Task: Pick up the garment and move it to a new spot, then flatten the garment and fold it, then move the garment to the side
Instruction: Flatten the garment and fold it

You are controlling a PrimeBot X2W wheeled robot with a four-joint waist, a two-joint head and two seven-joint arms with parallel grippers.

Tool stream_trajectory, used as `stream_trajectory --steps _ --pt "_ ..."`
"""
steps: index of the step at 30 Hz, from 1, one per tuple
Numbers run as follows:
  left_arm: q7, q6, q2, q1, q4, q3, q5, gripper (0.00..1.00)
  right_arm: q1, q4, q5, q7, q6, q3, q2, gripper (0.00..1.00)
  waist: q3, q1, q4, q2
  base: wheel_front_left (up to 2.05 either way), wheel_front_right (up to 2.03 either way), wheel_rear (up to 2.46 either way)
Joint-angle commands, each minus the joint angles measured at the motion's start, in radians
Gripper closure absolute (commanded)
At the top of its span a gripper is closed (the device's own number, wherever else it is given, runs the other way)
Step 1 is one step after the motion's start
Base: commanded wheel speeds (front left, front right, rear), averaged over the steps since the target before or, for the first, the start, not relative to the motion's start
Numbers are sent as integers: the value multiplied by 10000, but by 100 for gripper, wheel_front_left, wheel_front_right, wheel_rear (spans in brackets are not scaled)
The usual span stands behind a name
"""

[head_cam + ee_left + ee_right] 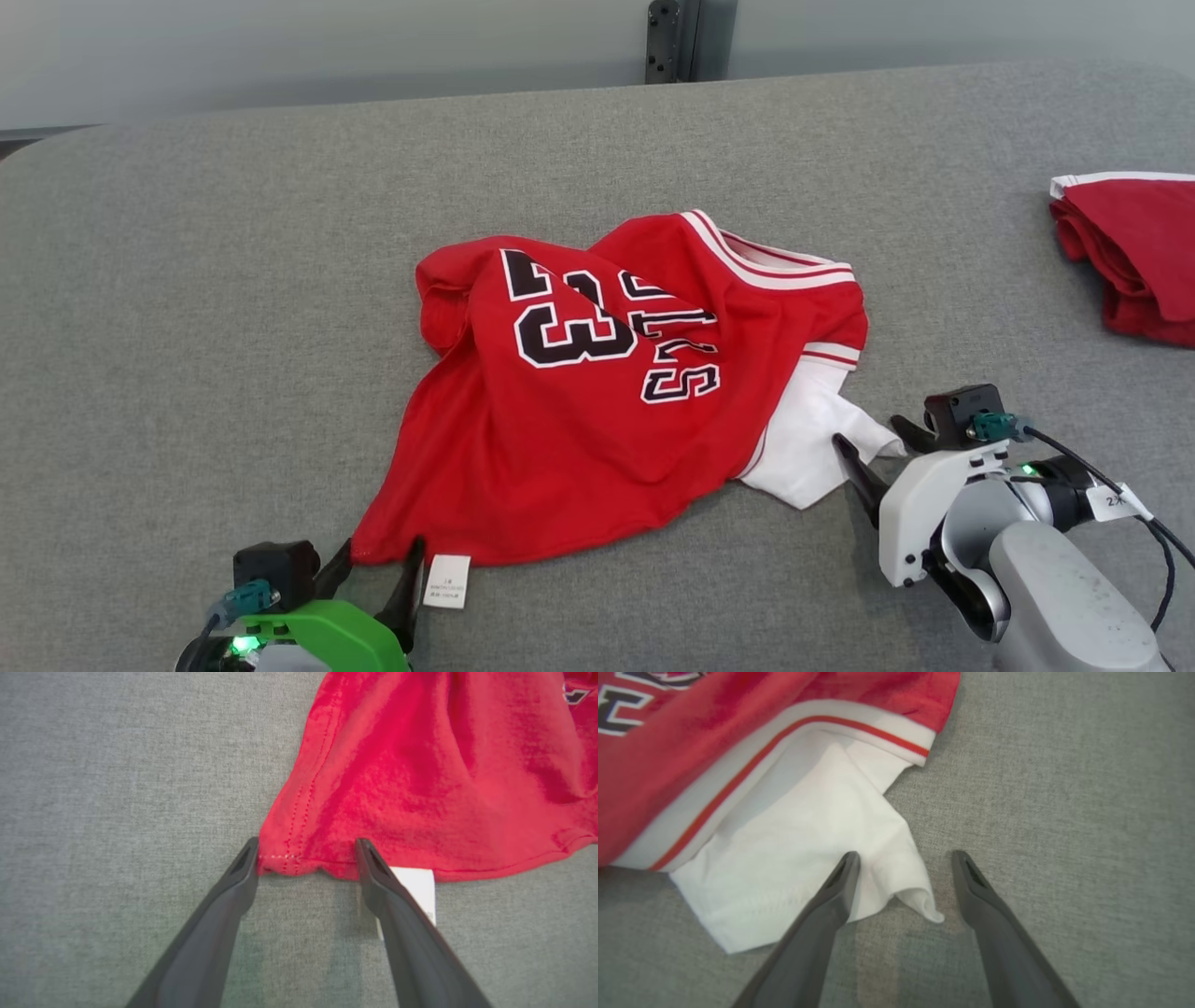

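Note:
A red jersey with black and white lettering lies rumpled in the middle of the grey surface, a white sleeve sticking out at its right. My left gripper is open at the jersey's near left corner, its fingertips straddling the hem beside a white label. My right gripper is open too, one finger over the white sleeve and the other on bare fabric, with the sleeve's curled tip between them.
A second red garment, folded, lies at the right edge of the grey padded surface. A dark bracket stands on the wall behind. Bare surface stretches to the left and front.

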Motion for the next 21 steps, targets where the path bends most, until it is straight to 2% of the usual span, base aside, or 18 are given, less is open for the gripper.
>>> stream_trajectory --steps 1,2,3,4,5,6,7,10,13,21 --pt "-75 4 48 -260 52 6 -54 0 -106 60 80 38 -15 77 -46 0 186 0 -16 0 0 0 0" --pt "-43 0 50 -324 111 -36 -95 0 -145 46 132 79 -15 151 -56 0 267 0 -25 0 0 0 0" --pt "-92 -6 71 -408 149 -92 -114 0 -185 49 226 128 -15 223 -65 5 336 0 -34 0 0 0 0" --pt "-103 -11 89 -491 221 -127 -175 20 -194 57 359 209 -15 366 -64 59 383 0 -38 0 0 0 0" --pt "-34 -18 129 -544 321 -219 -209 58 -196 37 550 221 -9 465 -60 100 416 0 -43 0 0 0 0" --pt "23 -26 168 -561 402 -323 -266 84 -208 51 714 219 -7 443 -74 100 436 0 -51 0 0 0 0" --pt "85 -31 211 -561 465 -416 -348 100 -211 40 856 269 -7 475 -132 100 437 0 -62 0 0 0 0" --pt "217 -44 397 -390 328 -709 -636 100 -165 -288 1601 257 -15 482 -210 100 339 0 -140 0 0 0 0" --pt "228 -38 695 -132 -368 -749 -1175 100 -109 -1064 2493 102 -15 217 -532 100 165 0 -230 0 0 0 0" --pt "925 26 1382 531 -4280 -308 -2342 100 425 -4715 4200 349 -10 -1667 -1675 100 -312 0 -570 0 0 0 0"
